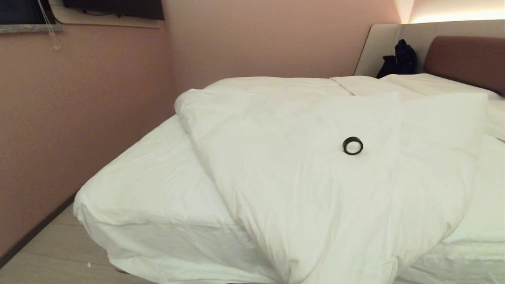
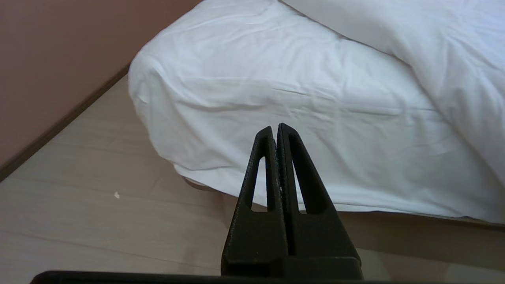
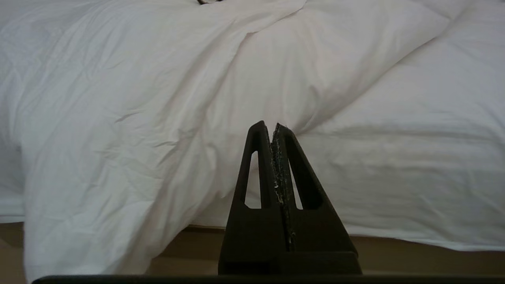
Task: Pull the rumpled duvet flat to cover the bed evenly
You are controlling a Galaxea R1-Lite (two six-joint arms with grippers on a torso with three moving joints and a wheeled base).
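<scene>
Left hand point(image 2: 275, 128), black, two tapered fingers pressed together, clenched on nothing; low, off the foot-end corner of the bed, over pale wood-plank floor point(image 2: 98, 221). Right hand point(image 3: 268, 125), same build, fingers likewise closed and empty; faces the foot edge where bedding hangs over.

Wide low bed with white-sheeted mattress point(image 1: 150, 185): near left corner lies bare, sheet lightly creased, draping toward the floor.

Thick puffy white duvet point(image 1: 300, 189), rumpled: bunched along the middle of the bed in a long heap, one end spilling over the foot edge near the right hand, left edge folded back on itself, leaving the left side of the mattress uncovered.

Small black ring-shaped roll, looks like tape point(image 1: 352, 145), stands on edge on top of the duvet, about mid-bed.

Farther on: white rectangular pillow point(image 1: 438, 85) at the head end; reddish-brown padded headboard point(image 1: 465, 59); a dark bag or garment point(image 1: 400, 59) against the grey side panel. Pink wall point(image 1: 79, 110) runs along the bed's left side.
</scene>
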